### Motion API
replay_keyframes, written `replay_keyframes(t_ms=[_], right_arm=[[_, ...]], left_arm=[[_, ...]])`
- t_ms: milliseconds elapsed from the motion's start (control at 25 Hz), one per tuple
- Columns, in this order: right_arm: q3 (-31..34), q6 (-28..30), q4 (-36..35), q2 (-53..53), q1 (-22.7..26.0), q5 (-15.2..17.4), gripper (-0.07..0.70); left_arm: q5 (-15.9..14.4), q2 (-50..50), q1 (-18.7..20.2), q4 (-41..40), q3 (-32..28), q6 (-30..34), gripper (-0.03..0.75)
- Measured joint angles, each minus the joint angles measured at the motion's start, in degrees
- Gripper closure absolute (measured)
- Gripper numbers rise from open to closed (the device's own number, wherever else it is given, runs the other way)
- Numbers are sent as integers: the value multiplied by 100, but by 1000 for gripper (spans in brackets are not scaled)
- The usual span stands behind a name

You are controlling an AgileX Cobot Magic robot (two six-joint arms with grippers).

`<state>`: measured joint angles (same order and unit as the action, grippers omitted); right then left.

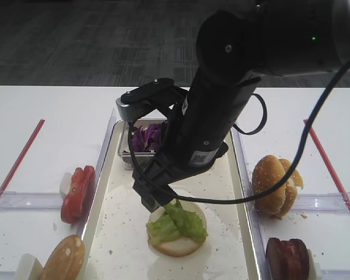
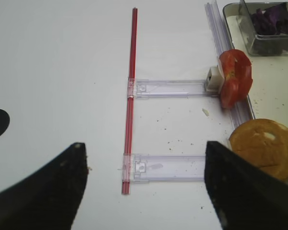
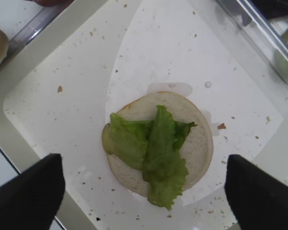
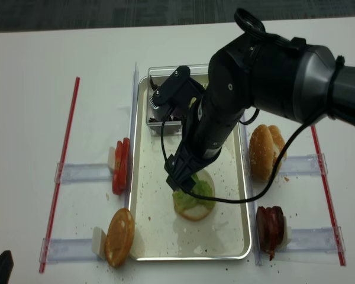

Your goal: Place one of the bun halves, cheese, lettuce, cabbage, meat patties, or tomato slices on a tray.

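A bun half lies flat face up on the tray, with a lettuce leaf draped over it. My right gripper hangs just above them, open wide, its black fingertips either side of the bun and touching nothing. From above, the right arm leans over the tray and partly hides the lettuce. My left gripper is open over the white table left of the tray, with only bare table below it.
Tomato slices and a bun half stand on edge in rails left of the tray. More buns and meat patties stand at the right. A clear box of cabbage sits at the tray's far end. Red strips border both sides.
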<state>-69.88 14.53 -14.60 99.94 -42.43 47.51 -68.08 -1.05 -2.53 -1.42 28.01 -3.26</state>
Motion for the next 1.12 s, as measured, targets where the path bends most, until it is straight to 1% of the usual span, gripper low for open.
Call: replay_keyframes(t_ms=[440,640,720,880,1120], right_arm=[[0,-73,46,0,0,-30,-58],[0,-291,406,0,0,-142,-60],[0,-358,430,0,72,-160,-60],[0,-398,430,0,478,-170,-60],[0,-339,441,0,1455,-170,-60]], left_arm=[[0,0,0,0,0,0,242],[0,0,0,0,0,0,242],[0,0,0,0,0,8,242],[0,0,0,0,0,8,241],[0,0,0,0,0,14,242]])
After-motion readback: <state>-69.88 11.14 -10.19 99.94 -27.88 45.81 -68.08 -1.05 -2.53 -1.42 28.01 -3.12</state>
